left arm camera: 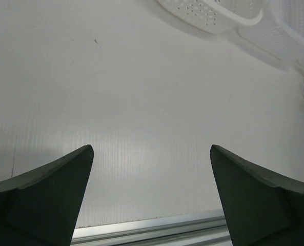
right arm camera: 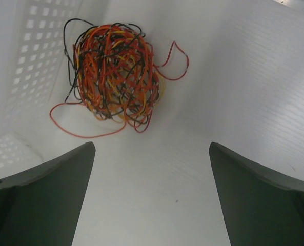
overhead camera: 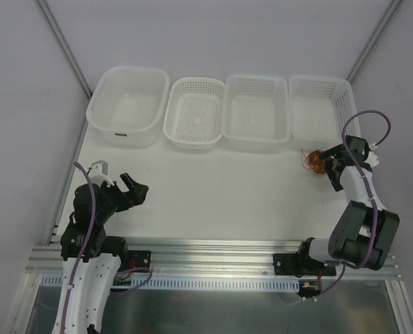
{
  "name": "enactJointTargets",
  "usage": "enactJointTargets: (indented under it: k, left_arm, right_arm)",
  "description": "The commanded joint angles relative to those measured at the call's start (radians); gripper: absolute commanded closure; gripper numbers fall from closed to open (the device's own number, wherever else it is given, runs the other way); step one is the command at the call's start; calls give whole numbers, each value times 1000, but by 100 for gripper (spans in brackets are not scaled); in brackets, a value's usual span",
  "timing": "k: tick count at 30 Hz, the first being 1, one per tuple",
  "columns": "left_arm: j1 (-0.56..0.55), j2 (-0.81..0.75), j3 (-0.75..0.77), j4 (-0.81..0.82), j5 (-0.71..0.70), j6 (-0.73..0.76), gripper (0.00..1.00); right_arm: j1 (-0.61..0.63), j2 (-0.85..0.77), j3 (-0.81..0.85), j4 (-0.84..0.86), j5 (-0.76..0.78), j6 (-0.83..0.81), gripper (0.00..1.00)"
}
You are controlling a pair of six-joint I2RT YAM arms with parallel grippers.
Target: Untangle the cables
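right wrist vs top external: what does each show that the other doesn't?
Right wrist only: individual red, orange, yellow and black strands of the cables, two loose red loops, right gripper fingers spread with nothing between them. Top external only: left gripper open at the near left, the row of four white containers. Both: the tangle on the table beside the rightmost basket.

The basket wall point(right arm camera: 18, 61) seemingly abuts the cables point(right arm camera: 113, 72); other sides open.

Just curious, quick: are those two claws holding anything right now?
Left gripper: open, holding nothing.
Right gripper: open, empty, facing the tangled ball of thin red, orange and black cables.
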Motion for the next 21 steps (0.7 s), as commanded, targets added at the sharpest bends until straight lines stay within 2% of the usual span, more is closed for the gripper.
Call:
enactJointTargets:
  k: [1, 9, 12, 14, 17, 18, 20, 21]
  left_arm:
    - [-3, -8, -5, 51, 22, 21, 1]
    - [-5, -12, -6, 59, 28, 24, 1]
    - [-5, -11, -9, 63, 31, 25, 1]
    - [-5, -9, -9, 66, 31, 24, 1]
    - [-5, -11, -11, 66, 28, 24, 1]
    - [-5, -12, -11, 68, 28, 24, 1]
    - [-5, -14, -12, 68, 28, 24, 1]
    - [-5, -16, -13, 66, 30, 24, 1]
  right_arm:
    - [-27, 126, 48, 145, -13, 83, 1]
    - [-40, 299, 45, 345, -75, 82, 4]
    - [-40, 359, 57, 379, -114, 88, 7]
    - [-41, 386, 64, 385, -133, 87, 13]
    - [-40, 426, 72, 354, -154, 90, 39]
    - [-41, 431, 69, 354, -162, 88, 54]
    - [-38, 414, 46, 354, -170, 73, 67]
    - [-35, 391, 40, 327, -168, 62, 79]
